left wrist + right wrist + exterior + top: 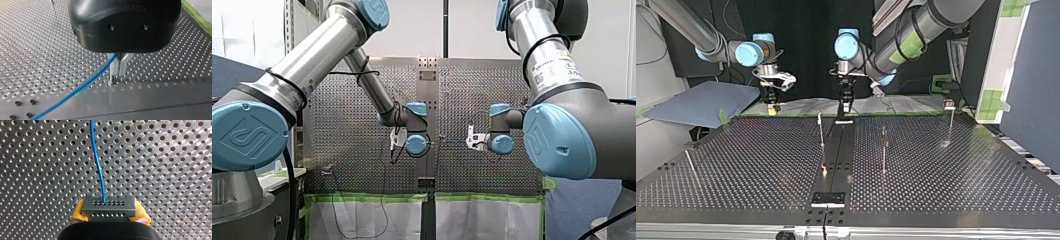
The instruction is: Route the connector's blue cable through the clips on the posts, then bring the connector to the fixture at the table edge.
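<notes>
**Connector and cable both held**

My right gripper clamps the grey connector between yellow pads. The blue cable leaves the connector's face and runs ahead over the table. My left gripper, fingers pinched narrow, nips the cable close above the table. In the top view, both grippers sit upper centre-left, beyond the posts.
</notes>
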You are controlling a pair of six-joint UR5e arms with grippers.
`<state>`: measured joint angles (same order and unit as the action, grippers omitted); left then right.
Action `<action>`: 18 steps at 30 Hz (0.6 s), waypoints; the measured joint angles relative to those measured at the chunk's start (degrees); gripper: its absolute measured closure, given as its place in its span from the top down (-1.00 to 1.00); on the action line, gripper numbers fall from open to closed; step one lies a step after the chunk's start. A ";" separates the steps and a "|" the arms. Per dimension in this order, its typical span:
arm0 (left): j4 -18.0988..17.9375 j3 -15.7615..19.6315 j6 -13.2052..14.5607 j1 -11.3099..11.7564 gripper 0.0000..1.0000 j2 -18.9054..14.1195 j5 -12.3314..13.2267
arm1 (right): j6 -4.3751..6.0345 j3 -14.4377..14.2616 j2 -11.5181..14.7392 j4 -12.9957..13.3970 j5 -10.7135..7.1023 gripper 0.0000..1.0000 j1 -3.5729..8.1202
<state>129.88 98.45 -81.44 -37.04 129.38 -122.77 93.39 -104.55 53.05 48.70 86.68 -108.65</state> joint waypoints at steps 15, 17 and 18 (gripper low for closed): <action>1.15 -2.24 -0.20 0.09 -0.91 0.39 0.35 | 0.21 1.33 -0.04 -1.27 -0.08 -1.00 0.73; 1.25 -2.34 -0.20 0.16 -0.91 0.41 0.37 | 0.22 1.47 -0.05 -1.44 -0.09 -1.00 0.83; 1.29 -2.38 -0.20 0.21 -0.91 0.43 0.37 | 0.22 1.51 -0.05 -1.48 -0.10 -1.00 0.87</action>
<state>131.17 96.07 -81.65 -36.83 129.80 -122.40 93.62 -103.05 53.00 47.22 86.59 -107.78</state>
